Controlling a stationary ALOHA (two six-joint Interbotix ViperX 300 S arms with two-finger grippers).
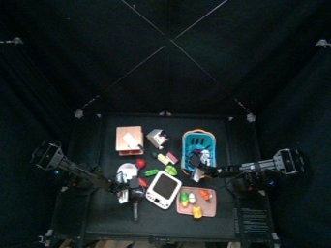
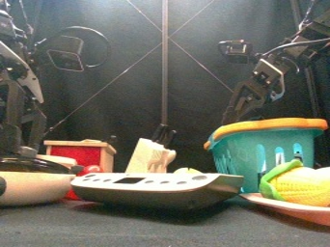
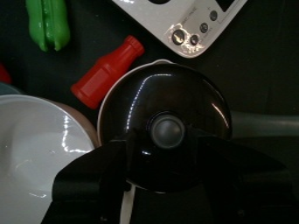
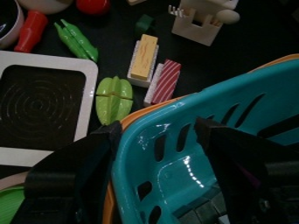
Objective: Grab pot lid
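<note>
- The left tool (image 3: 163, 179) hangs directly over the round, glossy black pot lid with the grey knob in its middle (image 3: 163, 114). Its two jaws stand apart, one on each side of the knob (image 3: 167, 131), and I see no contact with the knob.
- So I judge that the approach is almost done and the grasp itself is not yet done: what is left is to go down, to close on the knob and to lift.
- The lid lies flat on a pan with the knob pointing straight up toward the wrist camera. Because it is round, it has no long axis in the plane of the table; its only axis is the vertical one through the knob.
- The lid is at the left front part of the table. It lies just beside the white round bowl (image 3: 35, 140), and the red plastic bottle-shaped toy (image 3: 107, 66) touches or slightly goes under its rim; I cannot tell which.
- A little further are the white kitchen scale with silver buttons (image 3: 187, 22) and the green toy vegetable (image 3: 47, 22), both apart from the lid.
- In the front view the lid is difficult to distinguish from the bowl at the left edge.
- Furthest, on the right side, the right tool (image 4: 163, 175) rests with jaws apart astride the rim of the teal plastic basket with the orange edge (image 4: 222, 114); whether it touches the rim I cannot tell.
</note>
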